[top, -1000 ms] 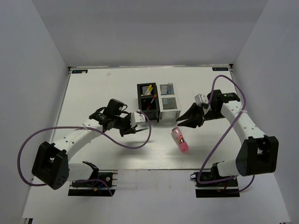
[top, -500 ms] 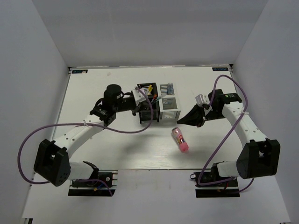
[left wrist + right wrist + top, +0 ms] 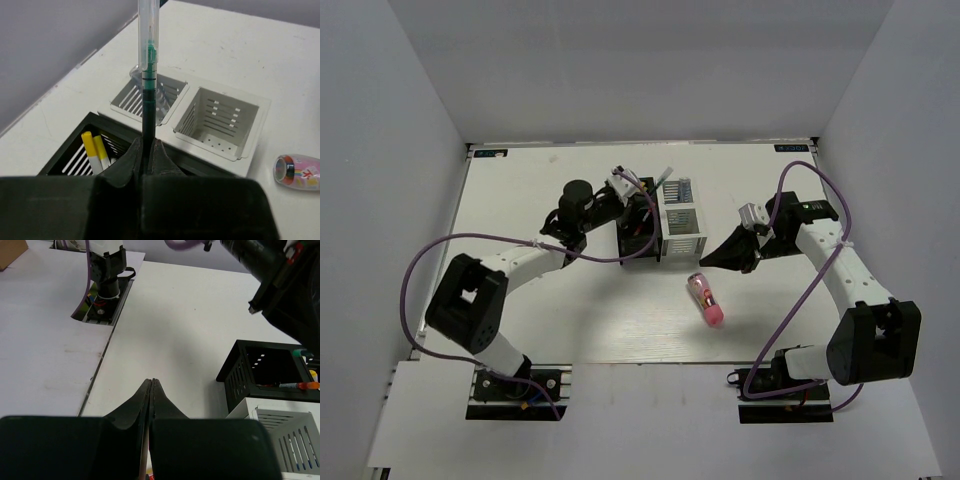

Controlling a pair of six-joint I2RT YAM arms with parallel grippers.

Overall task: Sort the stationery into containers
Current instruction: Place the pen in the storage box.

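My left gripper (image 3: 644, 202) is shut on a dark slim pen with a clear cap (image 3: 149, 55) and holds it over the black bins (image 3: 636, 243). In the left wrist view the gripper (image 3: 147, 143) points the pen over the bin block. Yellow-tipped white sticks (image 3: 95, 148) stand in a black bin (image 3: 75, 157). A red pen (image 3: 299, 386) lies in the other black bin (image 3: 250, 371). A clear tube (image 3: 139, 76) leans in the far white bin (image 3: 131, 97); the nearer white bin (image 3: 220, 117) looks empty. The pink tube (image 3: 706, 299) lies on the table just in front of my shut, empty right gripper (image 3: 704, 263), whose jaws (image 3: 151, 382) are pressed together.
The white table (image 3: 540, 300) ends at a front edge with the left arm's base (image 3: 106, 271) beyond it. Purple cables (image 3: 600, 262) loop from both arms. Grey walls enclose the table on three sides.
My left gripper has swung with the pen from the table left of the bins up to above the black bins. My right gripper has closed and barely moved.
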